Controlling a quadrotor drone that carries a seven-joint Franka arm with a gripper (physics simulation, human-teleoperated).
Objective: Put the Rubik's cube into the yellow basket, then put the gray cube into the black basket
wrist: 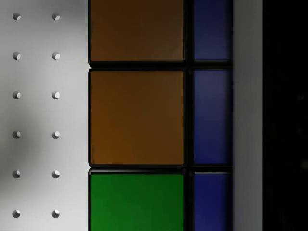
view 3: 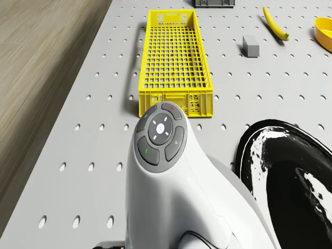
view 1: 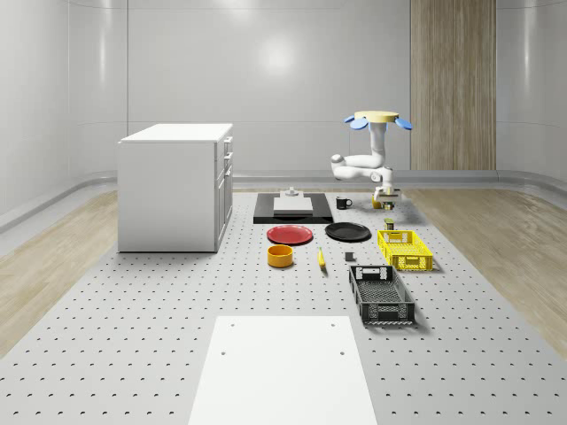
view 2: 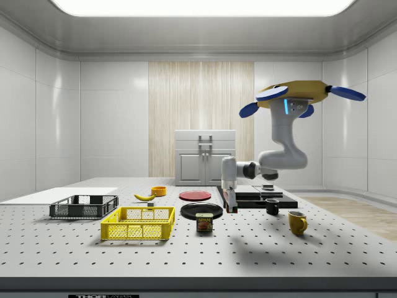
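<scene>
Drone (view 2: 296, 94) hovers beyond yellow basket (view 1: 404, 249). Gripper (view 2: 231, 205) holds Rubik's cube (wrist: 144, 120) above the table.

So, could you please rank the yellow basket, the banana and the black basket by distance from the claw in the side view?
1. Yellow basket, on the side view's left of the claw.
2. Banana, farther left, behind the yellow basket.
3. Black basket, farthest left.
</scene>
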